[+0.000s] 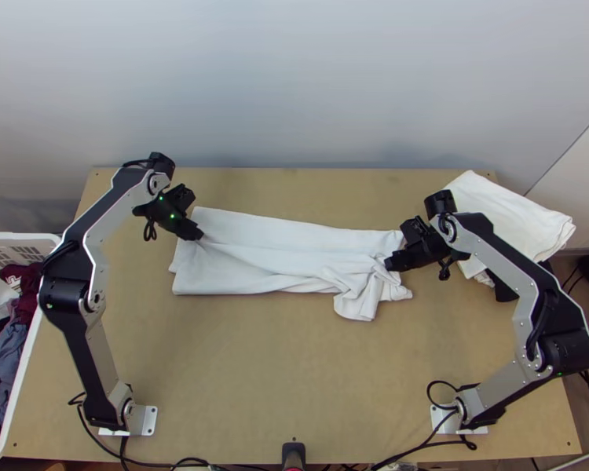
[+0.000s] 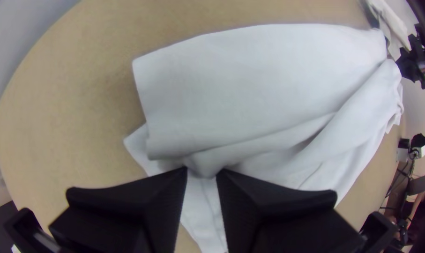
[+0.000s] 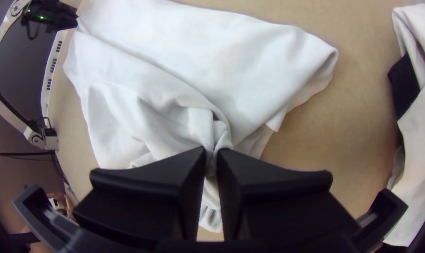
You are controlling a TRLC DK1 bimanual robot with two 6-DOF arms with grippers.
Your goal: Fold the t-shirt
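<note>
The white t-shirt (image 1: 271, 243) lies as a long folded strip across the table, bunched at its right end. At the strip's left end, my left gripper (image 1: 200, 235) is shut on a pinch of cloth; in the left wrist view, creases of the t-shirt (image 2: 264, 89) run to the left gripper (image 2: 202, 172). My right gripper (image 1: 390, 265) holds the bunched right end. A gathered fold of the t-shirt (image 3: 212, 61) is pinched by the right gripper (image 3: 212, 152) in the right wrist view. Cloth under the fingers is partly hidden.
Folded white cloths (image 1: 510, 216) lie at the table's back right, with something black (image 1: 503, 289) beside them. A white basket (image 1: 27, 377) of mixed clothes stands at the left edge. Bare table (image 1: 294, 369) lies in front of the t-shirt.
</note>
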